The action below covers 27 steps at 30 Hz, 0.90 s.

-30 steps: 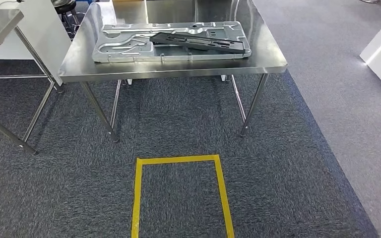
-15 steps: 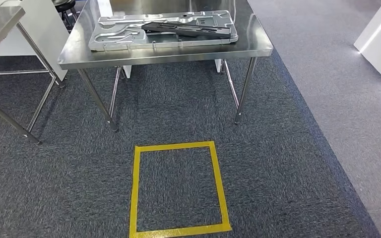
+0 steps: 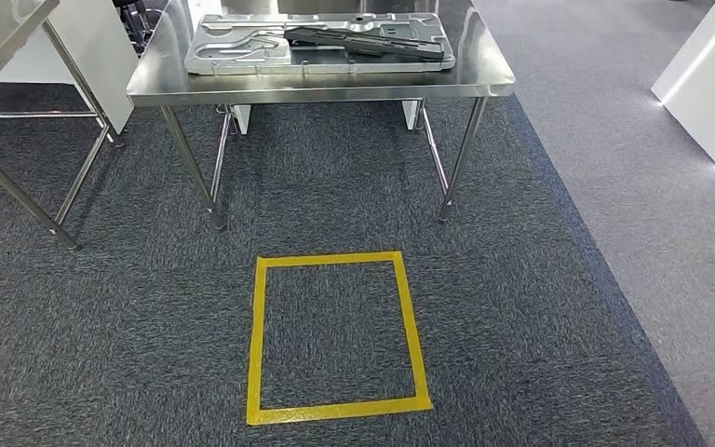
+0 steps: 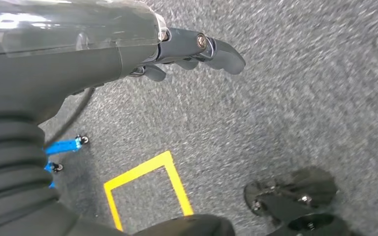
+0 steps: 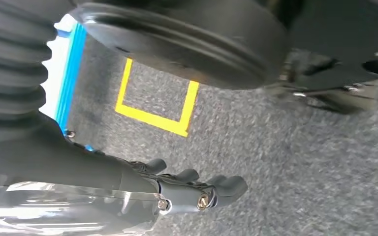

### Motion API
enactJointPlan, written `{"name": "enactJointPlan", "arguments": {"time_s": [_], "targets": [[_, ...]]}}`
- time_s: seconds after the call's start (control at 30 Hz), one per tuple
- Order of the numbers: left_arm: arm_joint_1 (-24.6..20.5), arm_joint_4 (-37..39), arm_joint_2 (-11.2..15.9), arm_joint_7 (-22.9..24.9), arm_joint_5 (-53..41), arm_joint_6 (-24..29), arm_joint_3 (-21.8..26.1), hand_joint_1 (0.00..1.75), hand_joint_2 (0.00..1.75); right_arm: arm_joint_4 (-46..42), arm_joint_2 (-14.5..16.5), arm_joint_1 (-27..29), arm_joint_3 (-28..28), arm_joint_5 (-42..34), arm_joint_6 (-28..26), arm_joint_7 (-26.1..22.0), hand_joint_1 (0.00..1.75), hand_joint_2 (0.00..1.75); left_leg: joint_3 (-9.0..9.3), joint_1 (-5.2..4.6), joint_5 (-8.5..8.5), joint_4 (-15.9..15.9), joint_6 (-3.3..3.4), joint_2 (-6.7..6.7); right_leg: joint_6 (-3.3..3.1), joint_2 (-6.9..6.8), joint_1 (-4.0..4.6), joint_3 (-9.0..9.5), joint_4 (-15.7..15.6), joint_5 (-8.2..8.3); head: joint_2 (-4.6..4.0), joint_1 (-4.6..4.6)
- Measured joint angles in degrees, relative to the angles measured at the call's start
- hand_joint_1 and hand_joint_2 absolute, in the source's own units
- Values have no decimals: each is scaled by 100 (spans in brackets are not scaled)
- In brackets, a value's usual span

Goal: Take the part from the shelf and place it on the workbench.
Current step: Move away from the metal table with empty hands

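Left hand and right hand hang over carpet, fingers loosely apart, holding nothing. Ahead, the black part lies lengthwise left-to-right, slightly angled, on the grey panel on the steel table. Yellow floor square nearer.

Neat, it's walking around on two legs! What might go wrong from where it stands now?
Two risks, as a guess. The steel workbench stands on thin legs near the yellow floor square; a stray step might knock one. The black part lies loose on the grey panel, so a bump to the bench may shift it. The left hand and right hand hang empty over the carpet.
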Motion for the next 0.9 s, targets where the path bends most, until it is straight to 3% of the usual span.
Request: {"name": "enactJointPlan", "arguments": {"time_s": [0.03,0.07,0.17,0.2,0.33,0.4,0.47,0.5,0.53,0.57,0.67,0.73,0.83,0.9], "targets": [[8,-3,0,0,48,-7,-29,0,175,1,-5,5,38,-56,4,1,0,175,-36,-11,24,11,3,6,-3,1,5,48,84,-27,0,0],[12,-14,2,0,120,-14,-69,0,175,2,-10,21,93,-139,8,5,0,175,-63,-21,42,23,5,6,-19,1,10,205,-50,45,0,0],[18,-77,9,-7,419,-56,-219,0,175,7,-43,128,312,-484,22,16,0,175,-107,-58,72,69,-13,-4,-138,-3,47,957,-1205,424,0,0],[20,-101,13,-11,532,-77,-278,0,175,8,-60,162,395,-620,34,11,0,175,-129,-69,82,86,-33,-1,-180,-6,63,1093,-1476,475,0,-1],[45,-187,45,-26,983,-158,-514,0,175,7,-108,205,747,-1160,103,-6,0,175,-194,-80,85,126,-130,24,-295,-5,59,1133,-1691,515,0,0],[89,-210,69,-34,1211,-201,-640,0,87,-4,-128,210,931,-1427,121,-7,0,175,-338,-61,-141,456,-201,-17,-341,-20,19,1144,-1756,563,0,-1],[173,-218,87,-44,1452,-248,-768,0,0,-33,-155,218,1130,-1699,142,-6,0,87,-690,-1,-538,1233,-277,-50,-358,-34,8,1121,-1757,581,0,-1],[225,-219,96,-51,1577,-271,-834,0,0,-57,-172,231,1234,-1834,160,-4,0,44,-853,30,-672,1602,-309,-53,-358,-37,5,1109,-1745,581,0,-2],[276,-220,106,-58,1697,-295,-898,0,0,-88,-190,249,1340,-1968,179,-2,0,0,-935,59,-696,1793,-336,-52,-351,-40,1,1103,-1731,577,0,-2],[326,-220,118,-64,1813,-318,-960,0,0,-125,-208,269,1444,-2098,195,1,0,0,-908,87,-602,1751,-359,-51,-340,-41,-7,1104,-1715,570,0,-1],[487,-219,159,-72,2152,-380,-1156,0,0,-258,-255,318,1759,-2497,220,0,0,0,-392,142,-51,665,-404,-52,-254,-23,-37,1102,-1633,518,0,0],[584,-219,171,-81,2378,-427,-1296,0,0,-346,-299,354,1965,-2764,231,-3,0,0,-230,131,31,268,-343,-63,-171,-9,-27,1062,-1579,499,0,0],[692,-223,194,-102,2724,-485,-1511,0,0,-449,-381,422,2284,-3180,278,-7,0,0,-262,106,33,247,-193,-72,-60,-5,-39,1019,-1552,494,0,0],[721,-241,220,-113,2952,-526,-1648,0,0,-486,-439,491,2493,-3451,310,-8,0,0,-277,106,65,226,-109,-67,-10,1,-57,895,-1263,285,0,0]]}}
